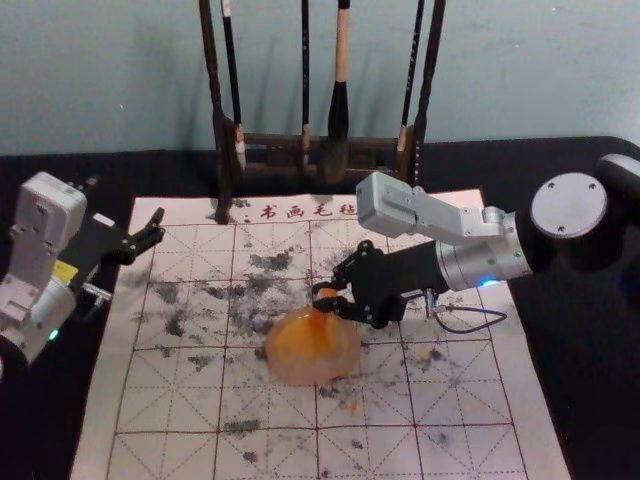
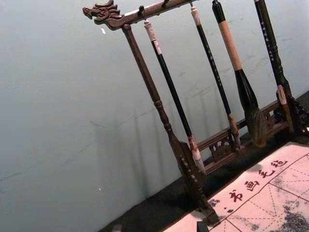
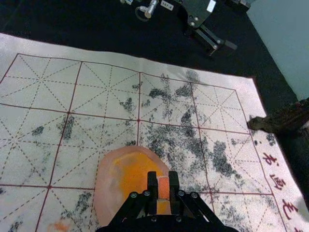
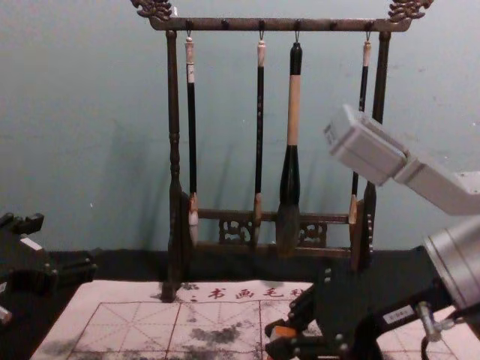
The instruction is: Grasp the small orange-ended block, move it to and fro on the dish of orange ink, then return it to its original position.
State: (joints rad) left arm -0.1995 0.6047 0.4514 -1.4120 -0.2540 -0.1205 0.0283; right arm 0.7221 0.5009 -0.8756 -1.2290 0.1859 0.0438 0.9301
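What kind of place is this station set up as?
Probably a Chinese calligraphy or ink-painting desk, perhaps a staged one: brushes hang from a carved wooden rack, a gridded, ink-stained mat with Chinese characters covers the table, and a dish holds orange ink.

Your block [image 3: 163, 186] is orange, your dish [image 1: 298, 376] pale pink, its ink [image 1: 300, 342] orange; your whitish mat [image 1: 170, 402] carries red gridlines and black blotches.
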